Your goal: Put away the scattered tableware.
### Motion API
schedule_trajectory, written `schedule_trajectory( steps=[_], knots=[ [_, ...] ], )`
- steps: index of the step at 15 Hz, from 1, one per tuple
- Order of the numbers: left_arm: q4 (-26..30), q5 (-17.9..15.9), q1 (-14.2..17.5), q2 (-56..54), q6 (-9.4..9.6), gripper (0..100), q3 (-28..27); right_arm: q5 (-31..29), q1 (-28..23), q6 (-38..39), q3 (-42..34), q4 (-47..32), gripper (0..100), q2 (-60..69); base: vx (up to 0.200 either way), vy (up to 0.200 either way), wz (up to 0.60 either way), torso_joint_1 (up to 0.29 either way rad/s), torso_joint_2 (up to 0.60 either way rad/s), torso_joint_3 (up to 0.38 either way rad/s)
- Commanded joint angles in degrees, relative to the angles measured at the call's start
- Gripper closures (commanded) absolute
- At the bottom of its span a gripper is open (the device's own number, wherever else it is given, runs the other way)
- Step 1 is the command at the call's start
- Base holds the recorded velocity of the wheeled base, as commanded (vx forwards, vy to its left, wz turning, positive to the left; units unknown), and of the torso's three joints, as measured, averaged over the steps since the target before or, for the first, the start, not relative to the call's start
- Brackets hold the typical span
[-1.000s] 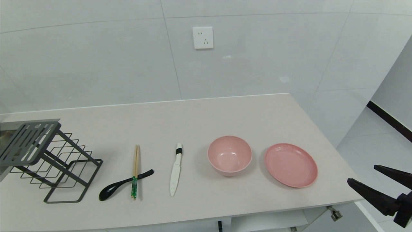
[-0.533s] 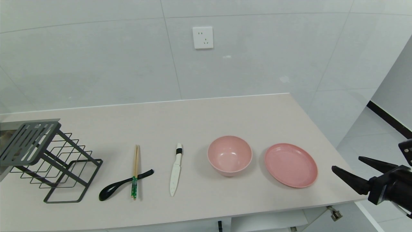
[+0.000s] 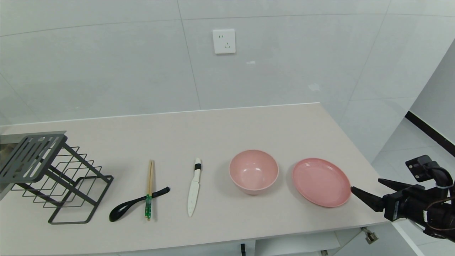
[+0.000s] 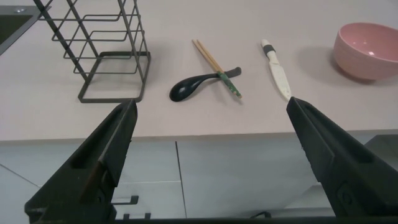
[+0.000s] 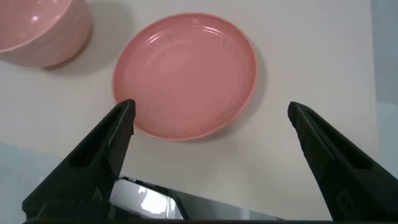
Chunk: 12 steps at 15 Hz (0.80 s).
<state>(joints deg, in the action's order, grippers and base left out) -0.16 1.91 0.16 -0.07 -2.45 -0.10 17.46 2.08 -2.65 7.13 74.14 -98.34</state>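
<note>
— Pink plate [image 3: 321, 182]: where does it sit?
— On the desk [image 3: 227, 131], at 3 o'clock of the pink bowl [image 3: 253, 171], near it but not touching. The bowl stands upright.
— And the right pincer [image 3: 366, 185]?
— At 3 o'clock of the plate, low by the desk's right edge. It is released, jaws spread wide with nothing between them. The nearer tip is just beside the plate's rim; I cannot tell whether it touches.
— The left pincer [image 4: 210, 104]?
— Released as well, jaws wide apart. It hangs off the desk's near edge, at 6 o'clock of the spoon [image 3: 137, 203] and the chopsticks [image 3: 149, 188].
— How do the smaller pieces lie?
— The white knife [image 3: 194, 187] is at 9 o'clock of the bowl, its blade tip toward 6 o'clock. At the knife's 9 o'clock the chopsticks lie side by side across the black spoon's handle. The dark wire rack [image 3: 49, 174] stands at 9 o'clock of the spoon, near the desk's left end.
— Anything behind?
— A white socket [image 3: 224, 41] on the tiled wall, at 12 o'clock.
</note>
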Motion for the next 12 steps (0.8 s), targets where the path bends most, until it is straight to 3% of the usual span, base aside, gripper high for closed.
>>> schedule_trajectory(
  steps=[1, 12],
  knots=[
    [0.0, 0.0, 0.1, 0.1, -0.01, 0, 0.0, -0.1, -0.1, -0.8, 2.1, -0.1, 0, -4.5, 0.000, 0.000, 0.00, 0.000, 0.00, 0.000],
    [0.0, 0.0, 0.0, 0.1, -0.01, 0, 0.0, -0.1, -1.3, -1.9, 14.5, 0.0, 0, -18.6, 0.000, 0.000, 0.00, 0.000, 0.00, 0.000]
  ],
)
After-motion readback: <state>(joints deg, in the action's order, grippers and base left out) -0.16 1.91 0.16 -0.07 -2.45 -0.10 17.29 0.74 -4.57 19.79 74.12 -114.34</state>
